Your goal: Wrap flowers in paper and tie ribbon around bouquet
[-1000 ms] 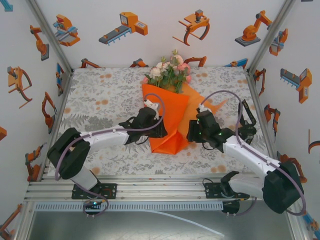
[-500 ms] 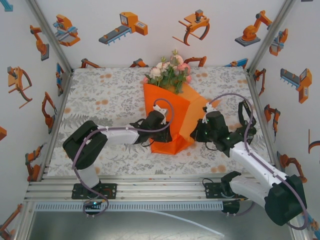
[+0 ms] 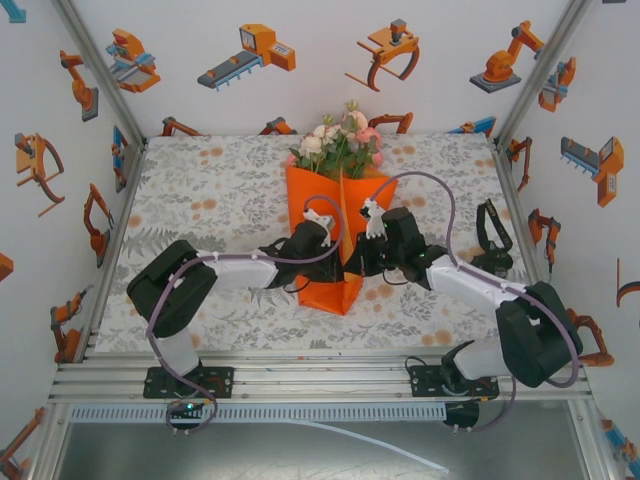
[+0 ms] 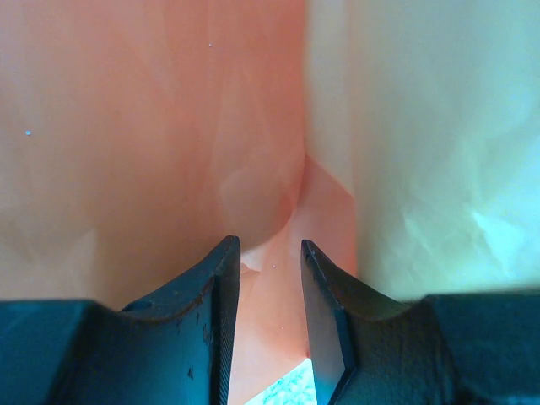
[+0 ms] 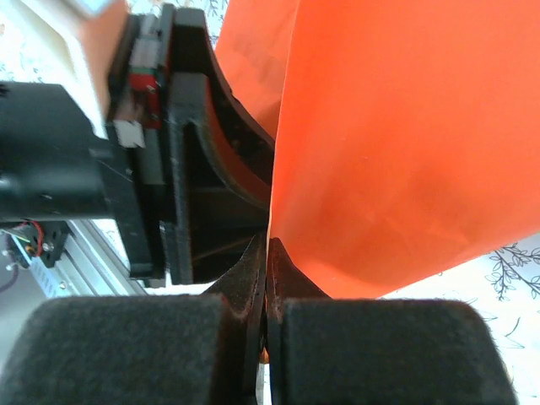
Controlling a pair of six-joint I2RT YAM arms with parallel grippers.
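The flowers [image 3: 338, 145] lie at the table's far middle, their blossoms above the rim of the orange paper [image 3: 318, 200]. The paper is folded up round the stems into a narrow cone with a raised ridge down its middle. My left gripper [image 3: 328, 260] presses in from the left, and its jaws [image 4: 270, 246] stand part open. My right gripper [image 3: 357, 258] meets it from the right, shut [image 5: 267, 245] on the thin edge of the paper [image 5: 405, 152]. A narrow black loop [image 3: 492, 240] by the right wall looks like the ribbon.
The floral tablecloth [image 3: 210, 200] spreads out left and right of the cone. Printed walls close in the table on three sides. The aluminium rail [image 3: 320, 380] with both arm bases runs along the near edge. The two gripper heads stand almost touching.
My right gripper closed on the paper's right flap and swung it left and up against the cone's middle. The cone is narrower now. My left gripper shifted slightly right and moved down.
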